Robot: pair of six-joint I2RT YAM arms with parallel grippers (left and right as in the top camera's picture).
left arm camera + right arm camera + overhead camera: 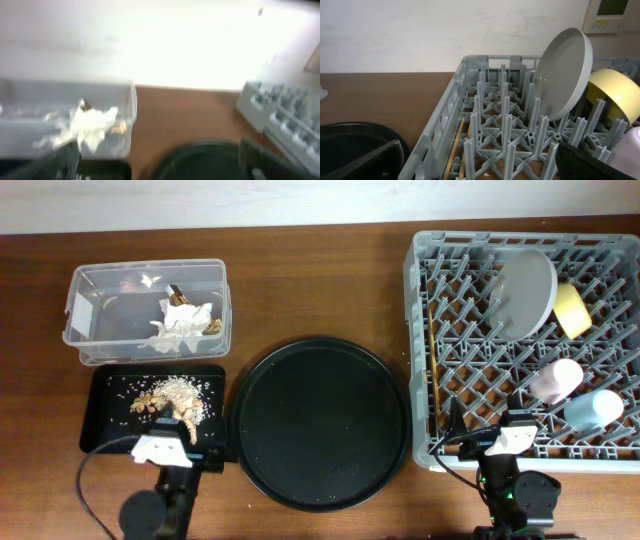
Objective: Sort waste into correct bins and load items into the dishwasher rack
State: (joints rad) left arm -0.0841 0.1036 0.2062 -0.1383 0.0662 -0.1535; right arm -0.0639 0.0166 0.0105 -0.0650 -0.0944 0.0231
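The clear tub [95, 305] at the back left holds the crumpled white tissue [183, 323] with a brown scrap; both show blurred in the left wrist view [90, 125]. The shallow black tray [105, 420] in front of it holds brownish food bits [172, 395]. The grey rack [420, 290] at the right holds the grey plate [527, 290] on edge, the yellow bowl [572, 310], the pink cup [556, 380], the blue cup [594, 410] and the chopsticks [434, 350]. My left gripper [178, 452] is open and empty at the black tray's front edge. My right gripper [487, 442] is open and empty at the rack's front wall.
A large round black tray [322, 423] lies between the bins and the rack. In the right wrist view the plate [562, 75], the bowl [612, 95] and the chopsticks [455, 150] stand among the rack's pegs. A white wall lies behind the table.
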